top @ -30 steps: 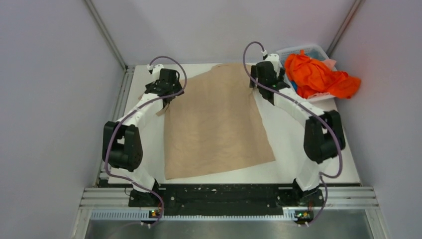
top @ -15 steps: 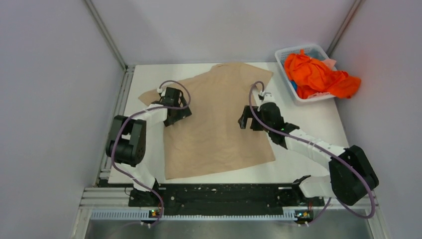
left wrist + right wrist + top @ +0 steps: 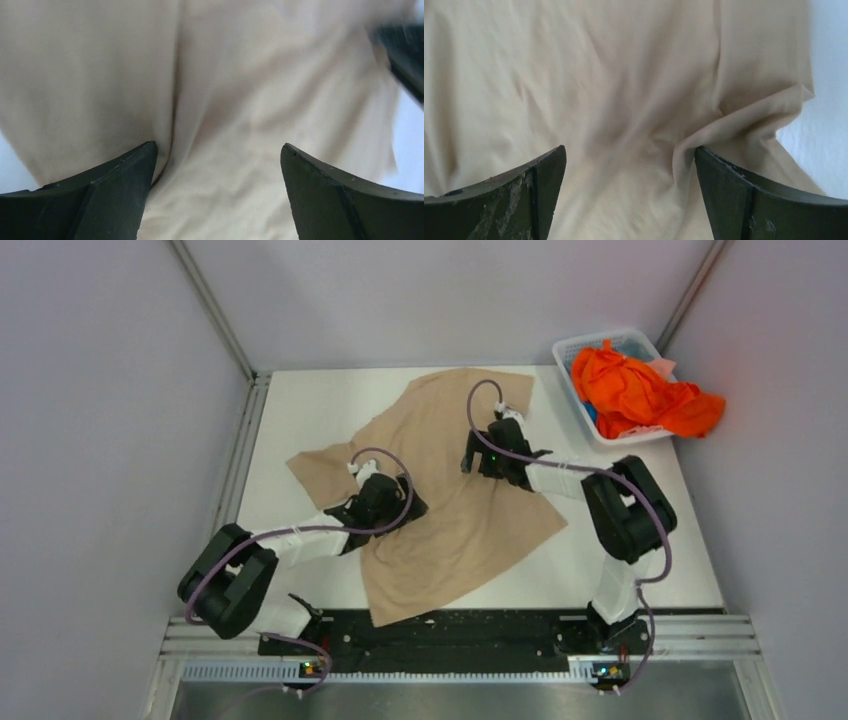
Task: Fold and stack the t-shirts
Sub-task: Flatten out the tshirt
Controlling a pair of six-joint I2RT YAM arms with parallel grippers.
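Lying askew across the white table, a tan t-shirt is spread out but rumpled. One sleeve points to the left, and a corner of the hem reaches the near edge by the arms' bases. Both arms bend in over it.

The left gripper sits low over the left middle of the cloth. From its wrist camera the left gripper has its jaws spread wide with nothing pinched between them. Tan fabric fills the gap, and a long crease runs up from the inner edge of the left finger.

The right gripper hovers over the far right part of the shirt, near the collar end. Its own camera shows the right gripper just as wide open and holding nothing. A raised fold of cloth lies just beside its right finger, and the shirt's edge and bare table show beyond.

An orange t-shirt is heaped in a white basket at the far right corner, spilling over the rim, well apart from both grippers.
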